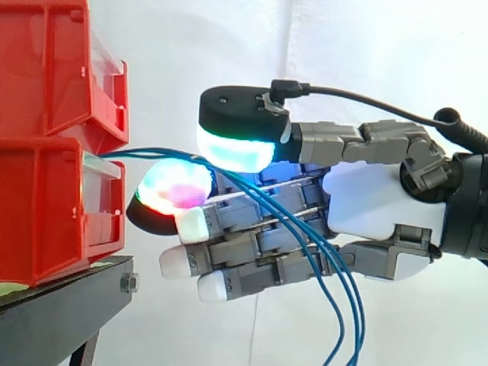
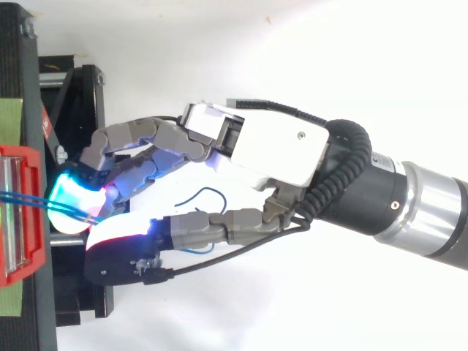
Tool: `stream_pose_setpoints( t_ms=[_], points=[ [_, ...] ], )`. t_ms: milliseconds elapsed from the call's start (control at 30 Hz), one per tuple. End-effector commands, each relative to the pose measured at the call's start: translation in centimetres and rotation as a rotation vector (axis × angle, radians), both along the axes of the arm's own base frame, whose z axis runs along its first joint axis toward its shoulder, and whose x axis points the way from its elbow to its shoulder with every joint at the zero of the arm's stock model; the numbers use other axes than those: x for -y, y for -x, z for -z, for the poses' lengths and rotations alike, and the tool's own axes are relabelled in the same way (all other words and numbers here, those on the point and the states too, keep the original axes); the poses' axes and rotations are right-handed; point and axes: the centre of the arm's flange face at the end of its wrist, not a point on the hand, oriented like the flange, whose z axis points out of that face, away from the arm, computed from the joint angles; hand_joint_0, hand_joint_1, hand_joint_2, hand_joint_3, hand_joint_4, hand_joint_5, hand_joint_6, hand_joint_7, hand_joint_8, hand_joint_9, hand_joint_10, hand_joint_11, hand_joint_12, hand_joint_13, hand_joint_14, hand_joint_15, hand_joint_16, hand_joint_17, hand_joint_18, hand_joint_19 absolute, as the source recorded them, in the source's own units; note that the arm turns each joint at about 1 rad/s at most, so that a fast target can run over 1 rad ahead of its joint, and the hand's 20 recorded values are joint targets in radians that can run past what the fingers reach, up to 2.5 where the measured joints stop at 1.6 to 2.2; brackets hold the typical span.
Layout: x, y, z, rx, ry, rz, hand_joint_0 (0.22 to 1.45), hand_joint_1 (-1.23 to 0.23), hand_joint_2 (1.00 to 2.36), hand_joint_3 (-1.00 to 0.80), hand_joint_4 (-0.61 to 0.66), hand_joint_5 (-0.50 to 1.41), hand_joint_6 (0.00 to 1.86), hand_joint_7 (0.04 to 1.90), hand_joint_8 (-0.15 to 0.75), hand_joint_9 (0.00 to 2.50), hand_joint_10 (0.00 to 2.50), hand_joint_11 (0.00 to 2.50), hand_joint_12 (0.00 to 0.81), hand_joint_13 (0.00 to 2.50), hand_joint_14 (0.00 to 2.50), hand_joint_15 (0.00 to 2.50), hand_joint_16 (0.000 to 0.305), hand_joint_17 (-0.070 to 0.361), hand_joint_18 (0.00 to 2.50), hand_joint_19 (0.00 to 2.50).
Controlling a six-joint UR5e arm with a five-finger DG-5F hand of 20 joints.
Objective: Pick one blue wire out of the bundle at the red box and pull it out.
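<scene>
A bundle of thin blue wires (image 1: 338, 305) leaves the front of the lower red bin (image 1: 46, 221), runs right, then hangs down across the hand (image 1: 374, 202). The hand reaches in from the right. Its thumb pad (image 1: 236, 149) glows cyan-green above the wires, and one curled fingertip (image 1: 174, 187) glows red and magenta just below them, so the wires are pinched between the two. The other fingers lie straight underneath. From above, the blue wires (image 2: 22, 199) cross from the red bin (image 2: 18, 157) onto the glowing pad (image 2: 73, 194). I cannot tell how many wires are in the pinch.
A second red bin (image 1: 53, 69) is stacked on the lower one, and both rest on a black stand (image 1: 65, 309). Green tape (image 2: 11, 121) lies on the stand's top. A white curtain hangs behind, and there is free room to the right below the arm.
</scene>
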Motion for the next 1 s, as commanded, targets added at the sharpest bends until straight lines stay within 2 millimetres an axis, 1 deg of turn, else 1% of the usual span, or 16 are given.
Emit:
stream_pose_setpoints(
  t_ms=[0,33,133,267,467,533,733,967],
  points=[
    [0.1,-0.3,-0.6,0.009,-0.005,0.0,0.62,-0.75,1.02,-0.2,0.27,-0.19,0.82,0.88,0.368,0.78,0.01,0.51,0.447,0.73,0.01,0.33,0.063,0.141,0.66,0.41],
    [0.5,-0.4,-0.9,0.009,-0.004,0.003,0.61,-0.76,1.02,-0.25,0.26,-0.19,0.82,0.9,0.369,0.78,0.01,0.51,0.446,0.73,0.01,0.34,0.063,0.141,0.67,0.41],
    [0.6,-0.7,-1.8,0.009,-0.001,0.0,0.6,-0.77,1.02,-0.29,0.27,-0.19,0.83,0.91,0.373,0.79,0.01,0.52,0.448,0.73,0.01,0.33,0.063,0.142,0.67,0.41],
    [0.6,-0.5,-1.5,-0.021,0.003,-0.003,0.58,-0.76,1.01,-0.32,0.27,-0.19,0.83,0.93,0.38,0.8,0.01,0.53,0.453,0.74,0.01,0.34,0.063,0.143,0.67,0.42],
    [0.6,-0.2,-1.1,-0.049,-0.012,-0.007,0.58,-0.74,1.02,-0.19,0.25,-0.19,0.87,0.98,0.388,0.84,0.01,0.57,0.457,0.77,0.01,0.35,0.063,0.143,0.7,0.43],
    [0.7,-0.2,-1.1,-0.052,-0.019,-0.008,0.58,-0.73,1.02,-0.13,0.21,-0.19,0.89,0.99,0.39,0.84,0.01,0.58,0.458,0.77,0.01,0.35,0.063,0.143,0.71,0.43],
    [0.7,0.1,-0.8,-0.072,-0.035,-0.011,0.58,-0.72,1.03,-0.06,0.17,-0.19,0.91,1.0,0.395,0.86,0.02,0.6,0.457,0.78,0.01,0.36,0.063,0.142,0.73,0.43],
    [0.6,0.1,-0.7,-0.076,-0.036,-0.013,0.59,-0.72,1.02,-0.01,0.16,-0.18,0.92,1.02,0.406,0.91,0.01,0.63,0.472,0.82,0.01,0.37,0.066,0.149,0.76,0.43]
  ],
)
